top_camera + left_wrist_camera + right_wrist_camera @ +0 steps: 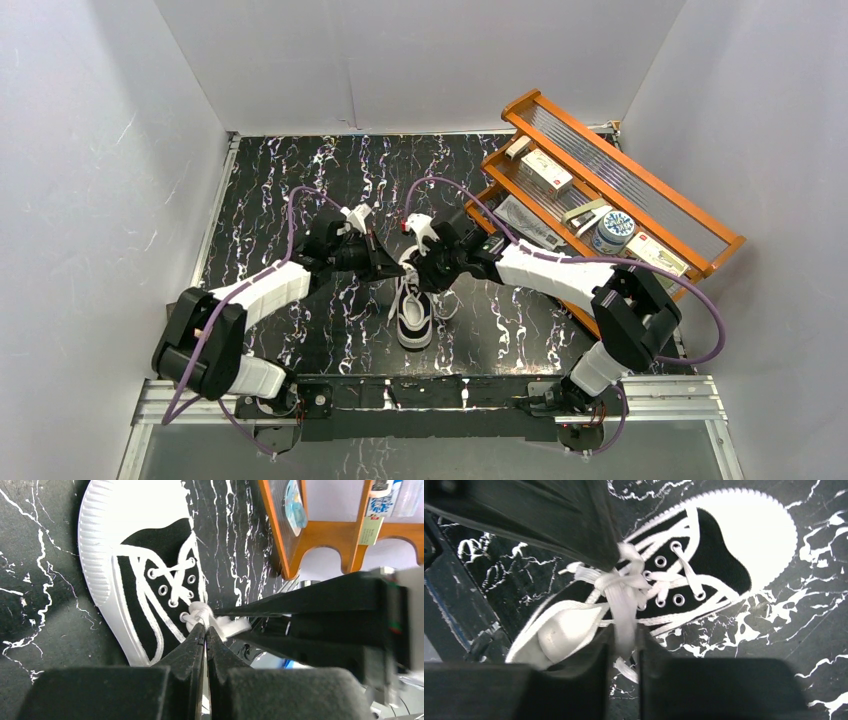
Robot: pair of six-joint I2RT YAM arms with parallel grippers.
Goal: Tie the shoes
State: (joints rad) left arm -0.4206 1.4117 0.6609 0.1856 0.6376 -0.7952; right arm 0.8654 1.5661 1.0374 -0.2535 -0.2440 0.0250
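Left hand [205,629] and right hand [624,636] pinch laces [623,587] above the sneaker [414,320].

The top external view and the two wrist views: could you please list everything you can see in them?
sneaker: one, black with white sole, table centre
laces: white, bunched above the eyelets
table: one, black with white veining
rack: one, orange wood, far right
boxes: several, mostly white, on rack
tin: one, blue and white, on rack
walls: white, three sides
left gripper: black, pinching laces
right gripper: black, closed on laces
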